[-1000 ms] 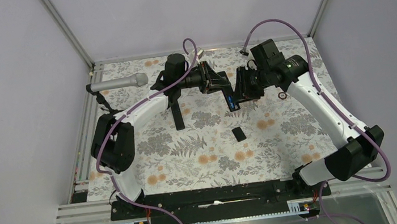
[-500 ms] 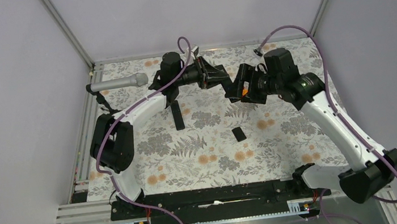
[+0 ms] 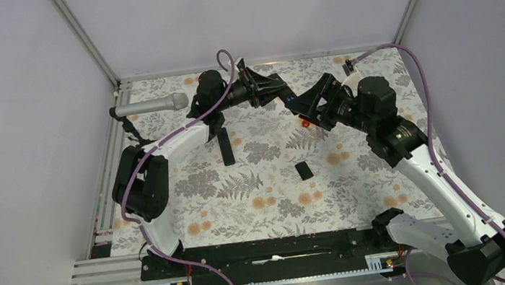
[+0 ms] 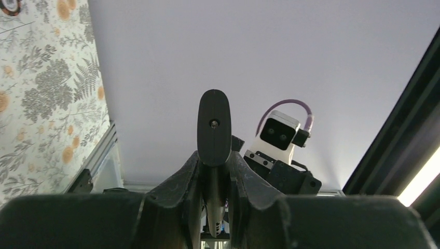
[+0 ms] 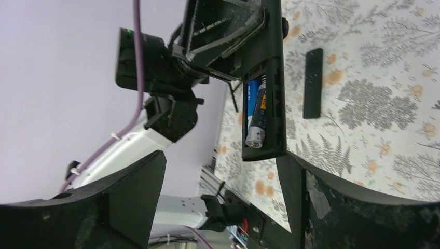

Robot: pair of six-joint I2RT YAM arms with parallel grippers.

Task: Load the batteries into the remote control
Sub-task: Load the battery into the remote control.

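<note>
- The left gripper (image 4: 214, 165) is clamped on the remote control (image 5: 276, 62) and holds it up in the air.
- Two batteries (image 5: 256, 111) sit side by side in its uncovered bay.
- The right gripper (image 3: 309, 110) is just beside the remote control, jaws wide apart, holding nothing.
- A small black cover (image 3: 304, 170) lies on the table (image 3: 257, 207).

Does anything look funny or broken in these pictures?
Nothing looks broken. One odd thing: the remote control, held up by the left gripper, has its battery bay uncovered with batteries showing, and the small black cover lies by itself on the table.
</note>
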